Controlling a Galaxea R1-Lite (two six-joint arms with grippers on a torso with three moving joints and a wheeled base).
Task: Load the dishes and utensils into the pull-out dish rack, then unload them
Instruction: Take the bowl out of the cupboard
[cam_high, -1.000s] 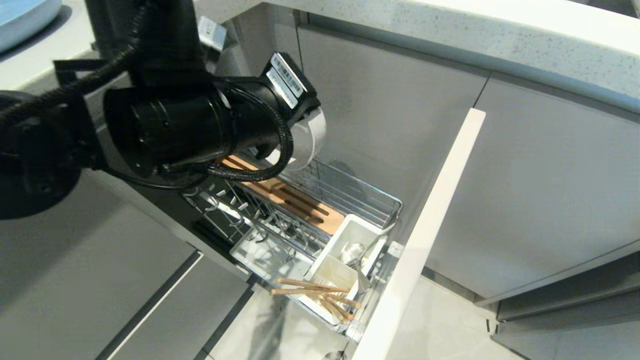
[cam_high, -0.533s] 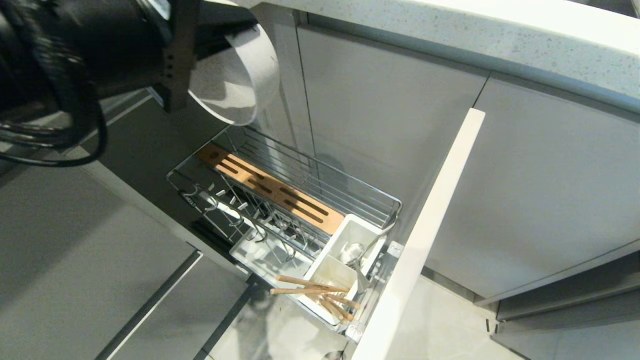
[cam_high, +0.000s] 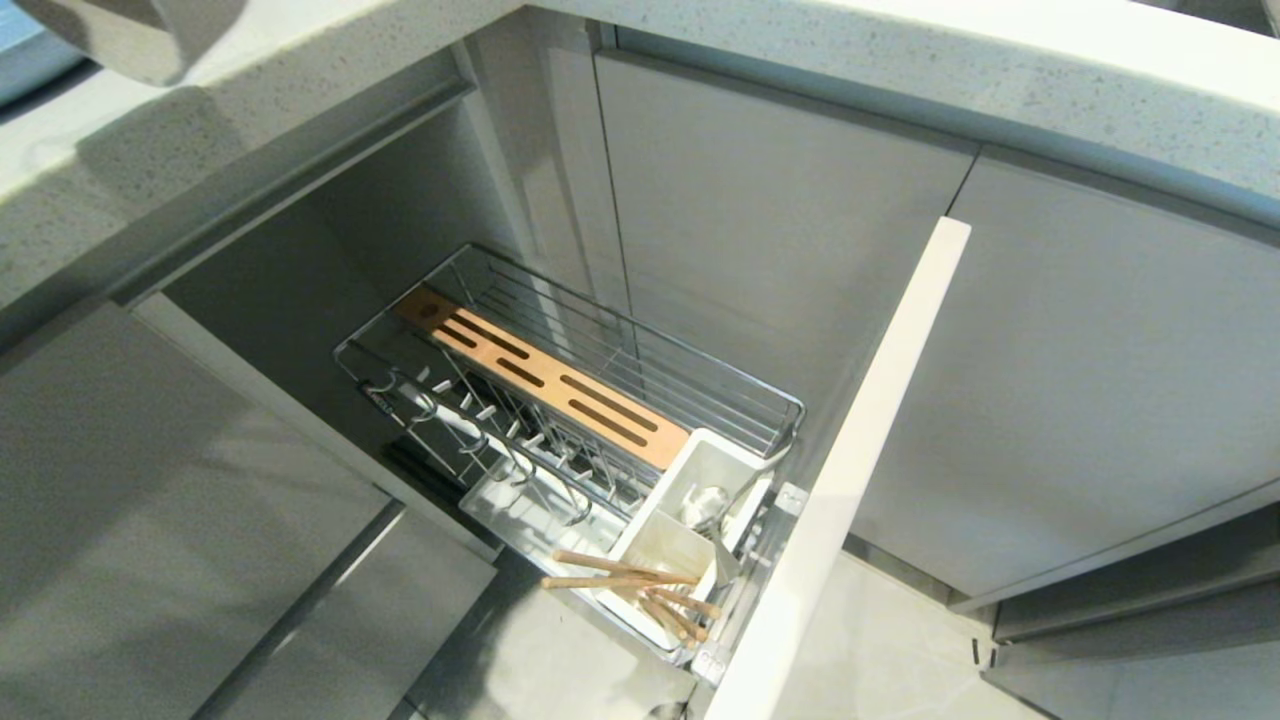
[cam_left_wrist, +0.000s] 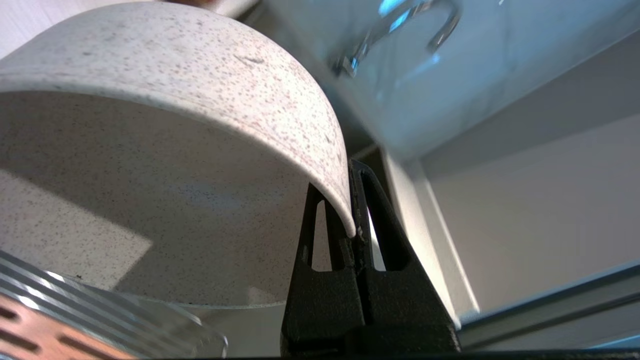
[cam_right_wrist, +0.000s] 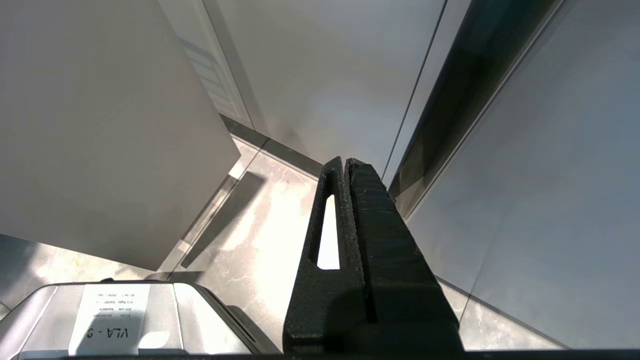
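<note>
The pull-out dish rack (cam_high: 640, 372) stands drawn out of the cabinet, its plate prongs bare. In its white caddy (cam_high: 735, 462) lie the silver spoon (cam_high: 705, 505) and the wooden chopsticks (cam_high: 630, 585), whose ends stick out over the side. My left gripper (cam_left_wrist: 345, 205) is shut on the rim of the speckled white bowl (cam_left_wrist: 165, 150), one finger inside and one outside. The bowl (cam_high: 140, 35) hangs over the countertop at the far left, well above the rack. An edge of the pale blue plate (cam_high: 25, 50) shows on the counter there. My right gripper (cam_right_wrist: 345, 162) is shut and empty, pointing at the floor.
The rack's front panel (cam_high: 860, 450) juts out at its right end. The light stone countertop (cam_high: 900, 70) overhangs grey cabinet doors (cam_high: 1100, 380). Grey drawer fronts (cam_high: 200, 560) lie left of the rack. My base (cam_right_wrist: 110, 320) sits below the right gripper.
My left arm has risen up and to the left with the bowl, out of the rack. The arm has left the head view; only the bowl shows at the top left corner.
</note>
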